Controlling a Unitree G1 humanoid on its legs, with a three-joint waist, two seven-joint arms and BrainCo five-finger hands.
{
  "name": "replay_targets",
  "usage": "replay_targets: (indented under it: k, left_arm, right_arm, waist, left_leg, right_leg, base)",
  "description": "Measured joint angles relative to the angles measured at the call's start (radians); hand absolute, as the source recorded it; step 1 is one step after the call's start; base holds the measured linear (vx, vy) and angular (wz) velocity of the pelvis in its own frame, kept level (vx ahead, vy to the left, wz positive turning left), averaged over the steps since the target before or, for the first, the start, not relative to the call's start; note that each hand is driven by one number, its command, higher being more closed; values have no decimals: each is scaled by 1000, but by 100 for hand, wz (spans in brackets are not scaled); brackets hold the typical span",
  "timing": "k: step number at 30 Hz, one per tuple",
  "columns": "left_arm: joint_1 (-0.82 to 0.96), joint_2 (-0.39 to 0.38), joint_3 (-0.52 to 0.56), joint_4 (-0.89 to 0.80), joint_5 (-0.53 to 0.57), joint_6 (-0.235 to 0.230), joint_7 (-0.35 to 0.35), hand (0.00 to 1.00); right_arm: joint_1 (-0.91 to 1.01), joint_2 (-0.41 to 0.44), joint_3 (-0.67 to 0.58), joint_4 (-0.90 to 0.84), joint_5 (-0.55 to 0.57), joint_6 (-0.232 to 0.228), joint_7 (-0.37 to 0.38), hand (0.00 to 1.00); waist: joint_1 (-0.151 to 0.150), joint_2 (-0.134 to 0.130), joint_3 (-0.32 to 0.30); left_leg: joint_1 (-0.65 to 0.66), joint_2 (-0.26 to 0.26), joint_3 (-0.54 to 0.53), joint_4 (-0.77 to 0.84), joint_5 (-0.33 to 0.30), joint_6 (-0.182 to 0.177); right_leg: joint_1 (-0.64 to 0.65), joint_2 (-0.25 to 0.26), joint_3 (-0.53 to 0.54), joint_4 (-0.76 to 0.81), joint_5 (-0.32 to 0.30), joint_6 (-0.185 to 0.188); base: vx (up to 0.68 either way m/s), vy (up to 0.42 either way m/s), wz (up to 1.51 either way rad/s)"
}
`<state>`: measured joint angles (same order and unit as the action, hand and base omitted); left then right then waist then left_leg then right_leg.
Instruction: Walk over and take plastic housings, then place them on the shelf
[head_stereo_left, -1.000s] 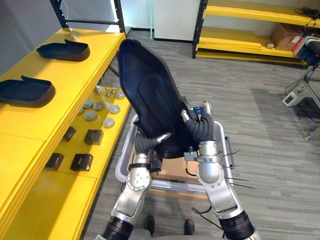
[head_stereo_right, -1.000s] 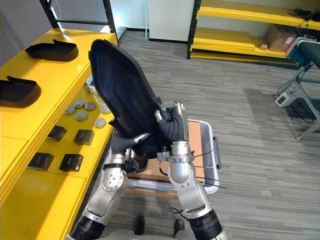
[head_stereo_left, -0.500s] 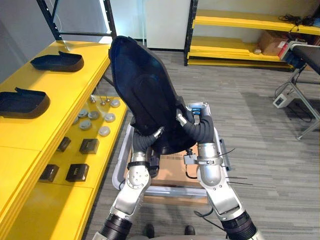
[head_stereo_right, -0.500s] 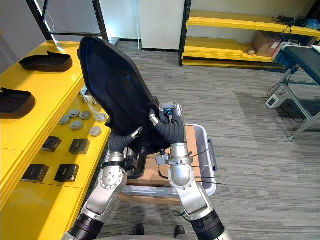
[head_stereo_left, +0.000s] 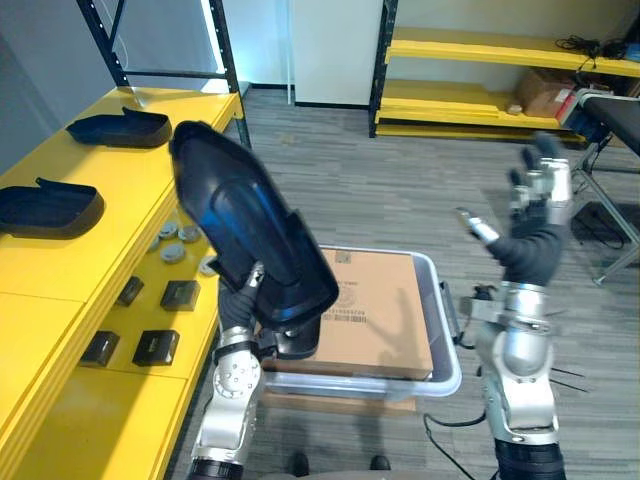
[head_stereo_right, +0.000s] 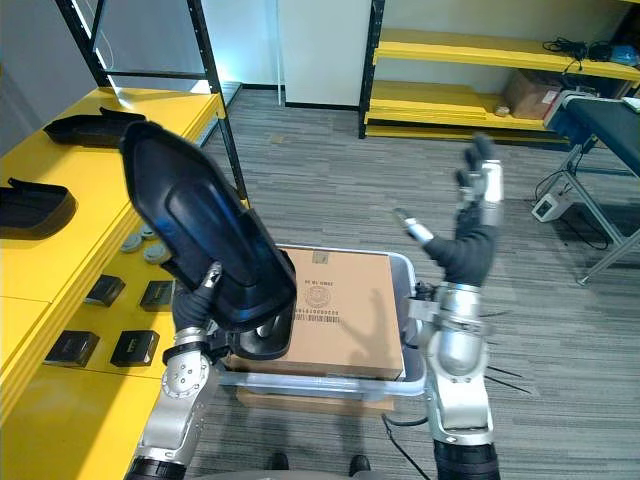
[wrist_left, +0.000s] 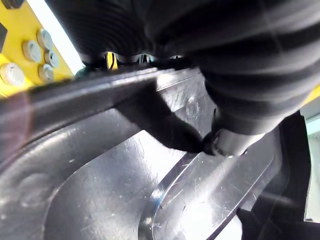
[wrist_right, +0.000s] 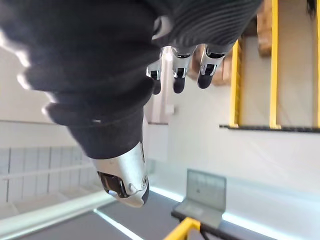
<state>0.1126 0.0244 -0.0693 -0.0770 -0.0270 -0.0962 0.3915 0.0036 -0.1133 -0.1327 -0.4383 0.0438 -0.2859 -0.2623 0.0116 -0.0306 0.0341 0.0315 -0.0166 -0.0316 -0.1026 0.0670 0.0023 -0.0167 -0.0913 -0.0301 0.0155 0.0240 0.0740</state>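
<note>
1. Gripping the plastic housing (head_stereo_left: 245, 235) alone: left robot hand (head_stereo_left: 252, 280) is clamped on its lower end, one finger on the outer face. The left wrist view shows a digit pressed to the inner face.
2. Housing is raised, tilted, long axis running toward 11 o'clock. It sits at 9 o'clock of the grey tote (head_stereo_left: 445, 350) and cardboard box (head_stereo_left: 375, 310), near the yellow shelf (head_stereo_left: 60, 250) edge.
3. Right robot hand (head_stereo_left: 528, 240) is at 3 o'clock, raised, fingers spread apart, holding nothing, well apart from the housing.
4. Handling, by judgement: a thin glossy moulded shell, so probably light and fairly stiff. It is long, so held at one end it will lever hard against the hold. The smooth surface looks slippery.
5. Best hold looks to be the rim, a digit on each face, as now. A second hold farther up would steady it.
6. Two more housings, one (head_stereo_left: 118, 128) at 11 o'clock and one (head_stereo_left: 45, 205) at 9 o'clock, lie on the shelf top with bare yellow around them.
7. Risk: the free end could clip the shelf upright, or the round discs (head_stereo_left: 175, 245) and small black boxes (head_stereo_left: 180, 295) on the lower level.
</note>
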Motion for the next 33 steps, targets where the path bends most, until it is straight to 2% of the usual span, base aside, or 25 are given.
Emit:
replay_targets:
  k: [4, 5, 7, 9, 10, 13, 16, 20, 22, 25, 26, 27, 29, 30, 31, 32, 33]
  left_arm:
    - [63, -10, 42, -69, -2, -6, -17, 100]
    - [81, -11, 45, -95, -2, -16, -22, 100]
    - [105, -12, 64, -137, -2, -32, -32, 100]
    - [123, -12, 72, -170, -9, -48, -45, 100]
    - [145, -13, 74, -198, -17, -59, -58, 100]
    - [181, -20, 74, -235, -33, -71, -82, 100]
    - [196, -28, 71, -242, -44, -77, -109, 100]
    - [221, -41, 59, -282, -64, -77, -151, 100]
    - [221, -40, 54, -296, -73, -77, -157, 100]
    - [220, -42, 39, -322, -81, -78, -168, 100]
    - [220, -42, 30, -329, -81, -78, -170, 100]
    - [219, -43, 18, -339, -82, -78, -171, 100]
    - [206, -47, -4, -346, -89, -78, -169, 100]
    - [180, -61, -19, -346, -96, -77, -168, 100]
    - [176, -62, -20, -346, -97, -77, -168, 100]
    - [153, -79, -30, -346, -99, -78, -168, 100]
    - [147, -79, -34, -346, -100, -78, -166, 100]
  right_arm:
    - [89, 30, -151, 81, 44, -20, -25, 0]
    - [120, 28, -194, 163, 47, -19, -28, 0]
    - [153, 28, -247, 337, 49, -3, -28, 0]
    - [180, 28, -284, 519, 74, 32, -27, 0]
    - [199, 29, -305, 664, 99, 61, -20, 0]
    - [236, 45, -326, 880, 147, 92, 3, 0]
    - [260, 72, -322, 1018, 167, 119, 46, 0]
    - [262, 122, -250, 1213, 173, 181, 114, 0]
    - [260, 140, -217, 1253, 164, 195, 128, 0]
    - [228, 151, -153, 1286, 148, 208, 137, 0]
    - [213, 149, -126, 1291, 144, 208, 135, 0]
    - [195, 150, -107, 1292, 143, 208, 132, 0]
    - [175, 141, -83, 1287, 142, 206, 131, 0]
    - [155, 128, -75, 1288, 143, 206, 126, 0]
    - [153, 127, -75, 1288, 143, 206, 125, 0]
    - [138, 125, -75, 1288, 144, 210, 107, 0]
    - [139, 126, -74, 1288, 144, 211, 106, 0]
  waist:
    - [-5, 1, -15]
    - [-6, 1, -15]
    - [-13, 1, -15]
    - [-21, 5, -16]
    - [-22, 12, -19]
    - [-21, 26, -22]
    - [-20, 28, -23]
    - [-1, 19, -14]
    - [5, 13, -9]
    - [7, 3, 20]
    - [8, 0, 33]
    - [14, 2, 49]
    - [16, 12, 77]
    - [30, 21, 93]
    - [32, 22, 94]
    - [40, 28, 102]
    - [38, 31, 102]
  left_leg:
    - [-1, 0, -7, 0, 0, 0]
    - [-2, 0, -9, 0, 0, 0]
    - [-3, 0, -16, 0, -1, -1]
    - [-4, -1, -26, 0, -4, -6]
    - [-5, -2, -28, 0, -4, -6]
    - [-6, -2, -38, 0, -4, -6]
    - [0, -1, -48, 0, -4, -6]
    - [7, -1, -67, 0, -8, -3]
    - [9, -3, -89, 1, -8, -3]
    - [-25, -26, -157, 56, -14, -5]
    - [-64, -46, -208, 100, -21, -5]
    - [-110, -63, -249, 142, -27, -3]
    - [-168, -72, -261, 189, -30, 0]
    - [-221, -62, -210, 214, -32, 3]
    - [-227, -60, -199, 215, -33, 5]
    - [-274, -22, -53, 231, -49, 30]
    - [-282, 0, 20, 244, -57, 42]
  right_leg:
    - [2, 0, -6, 0, -3, 0]
    - [3, -1, -9, 0, -3, -1]
    - [5, -2, -18, -1, -4, 0]
    - [10, -5, -25, -2, -9, 2]
    - [11, -6, -27, -2, -10, 2]
    - [15, -8, -42, 0, -12, 6]
    - [28, -11, -53, 1, -16, 8]
    - [45, -20, -85, 25, -39, 9]
    - [53, -25, -112, 42, -54, 11]
    - [61, -54, -209, 111, -100, 19]
    - [57, -71, -262, 141, -120, 19]
    - [45, -88, -319, 173, -139, 19]
    - [41, -107, -401, 207, -160, 23]
    - [32, -130, -483, 238, -176, 25]
    - [31, -133, -492, 241, -177, 26]
    - [33, -163, -573, 264, -186, 28]
    - [38, -174, -601, 271, -187, 28]
  base:
    - [5, -15, 6]
    - [-8, -13, 7]
    - [-12, -11, 12]
    - [-12, -6, 16]
    - [-5, -3, 9]
    - [0, -14, 10]
    - [-4, -12, 12]
    - [-30, -8, 18]
    - [-12, -21, 51]
    - [-17, -11, 103]
    - [-28, 3, 142]
    - [-33, 2, 150]
    - [-56, -5, 158]
    - [-71, -9, 147]
    - [-77, 6, 175]
    - [-36, 24, 123]
    - [7, 54, 167]
